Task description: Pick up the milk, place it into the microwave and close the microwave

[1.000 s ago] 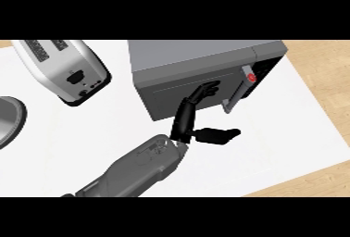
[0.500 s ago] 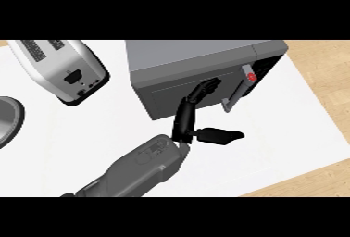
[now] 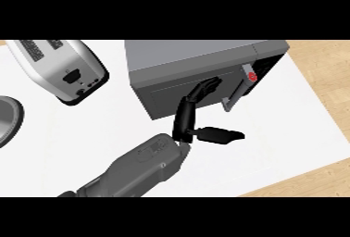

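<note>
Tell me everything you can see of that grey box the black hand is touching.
It is a microwave, a dark grey box with a paler flat top, standing on the white counter right of the toaster. Its door looks nearly shut, with a pale handle near its right edge and a red button beside it. The hand presses straight fingers against the door.

A single head view looks steeply down on the white counter (image 3: 273,157) from close above, with the microwave (image 3: 198,69) toward one o'clock and the toaster (image 3: 65,69) toward ten o'clock (no second view overlaps).
</note>
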You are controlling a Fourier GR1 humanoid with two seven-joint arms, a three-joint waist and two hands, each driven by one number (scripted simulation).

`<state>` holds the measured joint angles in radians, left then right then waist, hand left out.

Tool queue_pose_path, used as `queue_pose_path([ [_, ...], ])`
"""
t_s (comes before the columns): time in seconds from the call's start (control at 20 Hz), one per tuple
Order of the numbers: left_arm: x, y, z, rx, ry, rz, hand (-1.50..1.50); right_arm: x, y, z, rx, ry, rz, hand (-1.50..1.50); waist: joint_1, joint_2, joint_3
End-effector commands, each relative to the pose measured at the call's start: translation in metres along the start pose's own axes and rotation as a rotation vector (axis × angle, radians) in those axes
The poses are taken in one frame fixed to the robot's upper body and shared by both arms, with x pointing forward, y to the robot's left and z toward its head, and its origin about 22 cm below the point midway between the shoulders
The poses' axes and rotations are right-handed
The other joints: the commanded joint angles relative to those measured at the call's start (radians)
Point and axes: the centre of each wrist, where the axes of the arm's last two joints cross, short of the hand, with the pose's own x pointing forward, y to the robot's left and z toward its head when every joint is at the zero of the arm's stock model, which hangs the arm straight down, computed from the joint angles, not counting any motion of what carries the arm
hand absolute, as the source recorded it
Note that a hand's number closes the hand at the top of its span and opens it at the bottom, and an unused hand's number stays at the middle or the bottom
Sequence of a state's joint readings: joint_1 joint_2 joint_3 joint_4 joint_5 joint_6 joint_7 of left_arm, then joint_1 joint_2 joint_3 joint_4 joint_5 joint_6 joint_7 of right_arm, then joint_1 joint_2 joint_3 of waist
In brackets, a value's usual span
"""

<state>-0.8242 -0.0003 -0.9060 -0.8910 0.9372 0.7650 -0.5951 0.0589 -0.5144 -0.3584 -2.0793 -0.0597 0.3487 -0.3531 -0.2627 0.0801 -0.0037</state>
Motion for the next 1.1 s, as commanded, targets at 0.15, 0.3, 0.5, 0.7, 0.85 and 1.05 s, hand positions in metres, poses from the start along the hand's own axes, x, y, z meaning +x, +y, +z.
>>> queue_pose_path([
  [0.15,0.006,0.004,-0.018,0.048,-0.005,0.0,-1.5,-0.028,0.04,0.005,-0.097,0.007,-0.382,-1.5,0.014,0.018,0.009],
  [0.3,0.007,0.004,-0.023,0.059,-0.014,0.0,-1.5,-0.035,0.039,0.006,-0.084,0.039,-0.433,-1.5,0.001,0.014,0.005],
  [0.5,0.007,0.005,-0.025,0.073,-0.027,-0.005,-1.5,-0.042,0.037,0.005,-0.078,0.043,-0.48,-1.5,-0.015,0.02,0.005],
  [0.7,0.001,0.009,-0.023,0.081,-0.019,-0.008,-1.5,-0.048,0.028,0.003,-0.073,0.058,-0.506,-1.5,-0.018,0.015,0.004],
  [0.85,0.002,0.008,-0.024,0.078,-0.027,-0.007,-1.5,-0.055,0.022,0.002,-0.09,0.064,-0.529,-1.5,-0.019,0.016,0.006],
  [1.05,0.002,0.009,-0.025,0.086,-0.04,-0.004,-1.5,-0.056,0.014,-0.004,-0.06,0.048,-0.541,-1.5,-0.026,0.016,0.004],
])
